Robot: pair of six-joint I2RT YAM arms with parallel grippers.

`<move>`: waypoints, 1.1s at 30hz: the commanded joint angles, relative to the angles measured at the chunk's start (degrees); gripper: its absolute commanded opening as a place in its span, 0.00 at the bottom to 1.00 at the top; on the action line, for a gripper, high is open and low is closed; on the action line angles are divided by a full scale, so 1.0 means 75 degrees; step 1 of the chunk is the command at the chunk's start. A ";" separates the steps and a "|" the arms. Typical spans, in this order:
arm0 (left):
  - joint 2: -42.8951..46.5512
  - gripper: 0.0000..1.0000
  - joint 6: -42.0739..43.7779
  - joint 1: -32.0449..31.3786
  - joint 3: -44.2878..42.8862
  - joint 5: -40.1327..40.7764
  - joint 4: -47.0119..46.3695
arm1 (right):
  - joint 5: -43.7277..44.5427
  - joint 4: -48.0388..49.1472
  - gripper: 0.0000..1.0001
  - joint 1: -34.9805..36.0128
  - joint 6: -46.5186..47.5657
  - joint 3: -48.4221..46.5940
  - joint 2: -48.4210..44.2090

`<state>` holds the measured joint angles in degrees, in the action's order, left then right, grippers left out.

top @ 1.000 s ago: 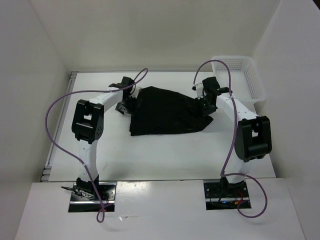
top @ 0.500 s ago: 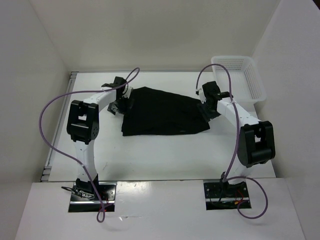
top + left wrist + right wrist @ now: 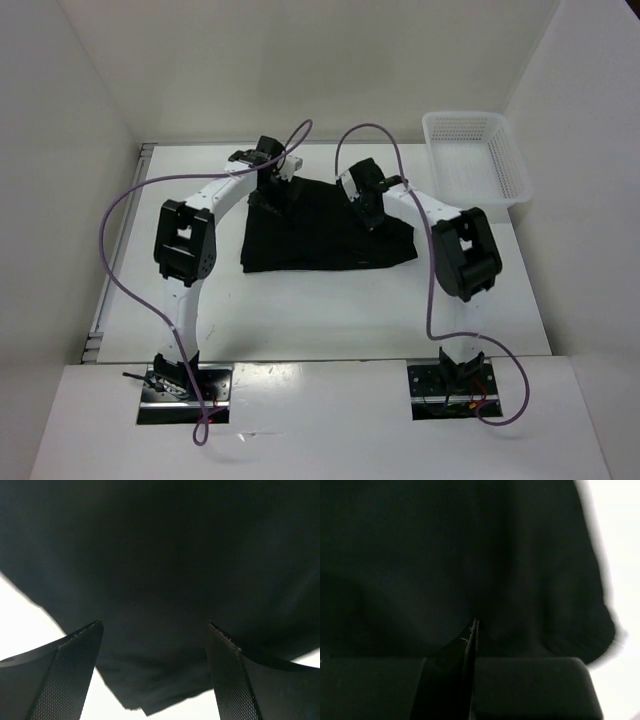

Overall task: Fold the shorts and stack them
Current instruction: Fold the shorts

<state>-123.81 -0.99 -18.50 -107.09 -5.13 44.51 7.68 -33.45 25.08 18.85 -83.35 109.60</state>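
The shorts (image 3: pixel 330 240) lie as a dark, roughly rectangular heap in the middle of the white counter (image 3: pixel 330 310), their near edge fairly straight and their far edge running up under both wrists. The left gripper (image 3: pixel 274 192) hangs over the far left corner of the fabric. In its wrist view the jaws stand wide apart, both textured fingers (image 3: pixel 65 675) clear of the cloth, which fills the gap between them and ends in a bunched hem with bare counter beyond. The right gripper (image 3: pixel 366 208) sits over the right side of the shorts, its jaws pressed together on the black cloth (only a thin seam shows between them). A white mesh basket (image 3: pixel 466 117) stands at the far right, well apart from the shorts.
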 commanded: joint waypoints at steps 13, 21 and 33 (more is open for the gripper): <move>-0.2358 0.88 0.0133 0.0427 -0.1130 -0.0090 0.0522 | -0.0616 -0.0158 0.00 -0.0063 -0.1410 -0.1764 0.2483; -0.3109 0.92 0.0133 0.1166 -0.2700 -0.0160 0.0522 | -0.0181 0.0242 0.00 -0.0133 -0.1834 -0.3801 0.3280; -0.2934 0.96 0.0133 0.0908 -0.2480 -0.0535 0.0522 | -0.1985 0.0335 0.00 0.0945 -0.0685 -0.3313 0.2319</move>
<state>-142.82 0.03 -10.55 -128.14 -6.24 47.05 -3.53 -32.75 30.02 11.86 -110.32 129.43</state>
